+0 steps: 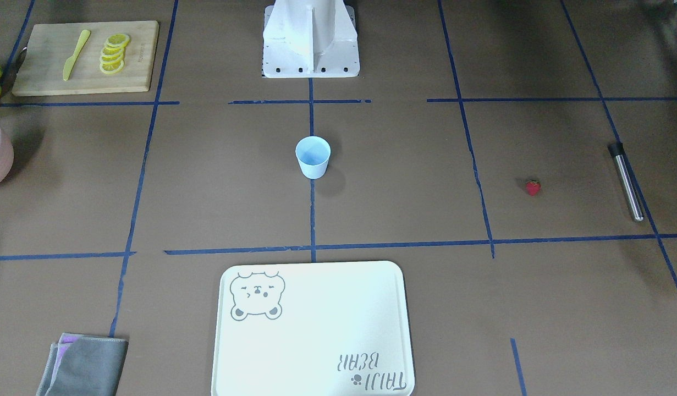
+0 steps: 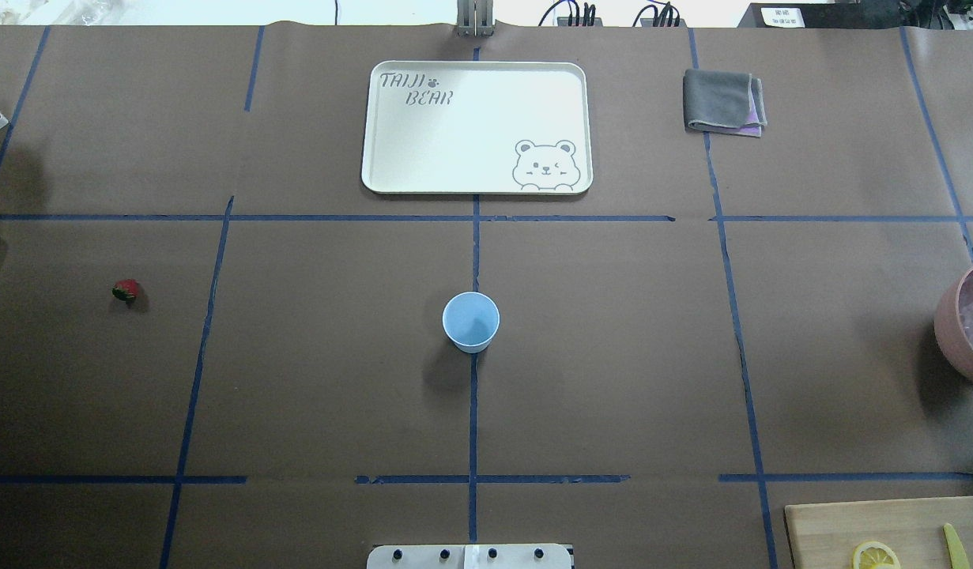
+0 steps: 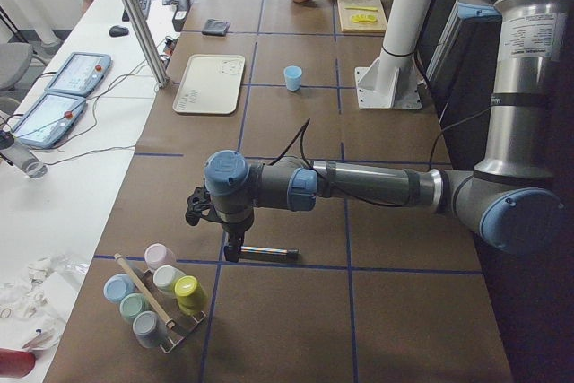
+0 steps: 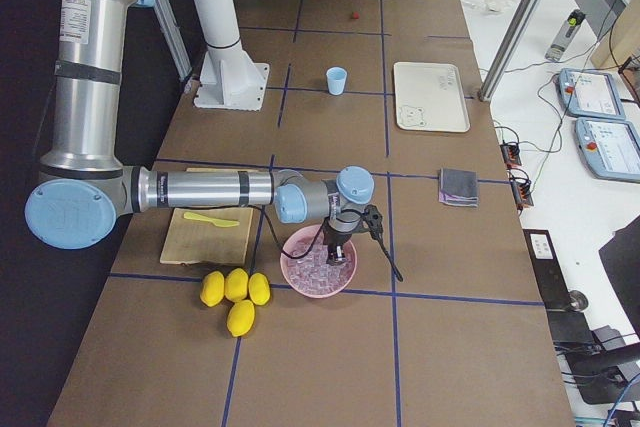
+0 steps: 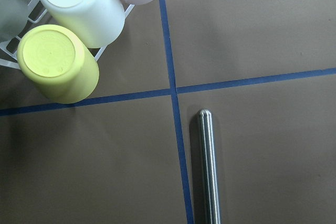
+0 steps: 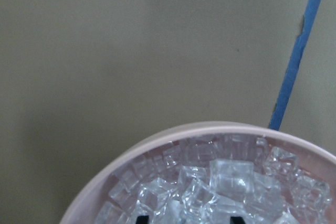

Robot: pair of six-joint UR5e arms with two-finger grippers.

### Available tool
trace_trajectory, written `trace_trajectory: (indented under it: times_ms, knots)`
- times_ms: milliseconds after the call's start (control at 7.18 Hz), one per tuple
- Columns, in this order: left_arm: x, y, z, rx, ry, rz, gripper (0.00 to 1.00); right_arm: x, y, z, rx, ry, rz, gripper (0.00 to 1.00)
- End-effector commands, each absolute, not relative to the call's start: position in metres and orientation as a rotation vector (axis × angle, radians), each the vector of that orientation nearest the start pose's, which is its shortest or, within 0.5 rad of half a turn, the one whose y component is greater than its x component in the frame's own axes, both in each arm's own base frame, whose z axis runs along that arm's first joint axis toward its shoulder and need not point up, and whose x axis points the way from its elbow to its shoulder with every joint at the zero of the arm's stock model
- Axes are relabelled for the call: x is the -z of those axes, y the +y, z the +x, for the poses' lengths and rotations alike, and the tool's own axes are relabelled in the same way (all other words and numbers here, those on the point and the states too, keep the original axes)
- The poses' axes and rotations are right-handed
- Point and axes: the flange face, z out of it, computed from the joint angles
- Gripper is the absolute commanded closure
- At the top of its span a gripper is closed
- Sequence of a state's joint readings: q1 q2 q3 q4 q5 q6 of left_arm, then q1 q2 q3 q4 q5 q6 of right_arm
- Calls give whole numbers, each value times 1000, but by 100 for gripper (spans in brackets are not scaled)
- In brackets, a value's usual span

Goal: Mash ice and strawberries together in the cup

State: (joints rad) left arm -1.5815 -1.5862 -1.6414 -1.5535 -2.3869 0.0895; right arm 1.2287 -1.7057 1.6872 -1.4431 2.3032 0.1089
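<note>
Fingers [image 6: 235,219] of the right gripper [image 4: 334,257] stand wide apart, tips sunk in the ice [image 6: 226,179] in the pink bowl [image 6: 157,145], nothing visibly clamped — left gripper [image 3: 232,245] hangs over the steel rod [image 5: 208,166], its spread can't be told. Overhead, cup [image 2: 470,322] sits mid-table looking empty, bowl at its 3 o'clock, strawberry [image 2: 126,290] far out at 9 o'clock. Likely trouble: slick packed cubes squirt out or drop on the long carry, the round rod rolls from a closing pinch — and the light cup tips if clipped.
</note>
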Motion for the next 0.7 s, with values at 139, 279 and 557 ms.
trace_trajectory:
  times_ms: [139,279,557]
  knots:
    - [-615,-500,-66,-101,812,104,0,-653,-439,-86,269,-742,-58,79]
    - [-615,-500,-66,-99,814,102,0,-651,-439,-86,273,-743,-54,87]
    - [-615,-500,-66,-99,814,102,0,-643,-440,-86,281,-756,-40,98]
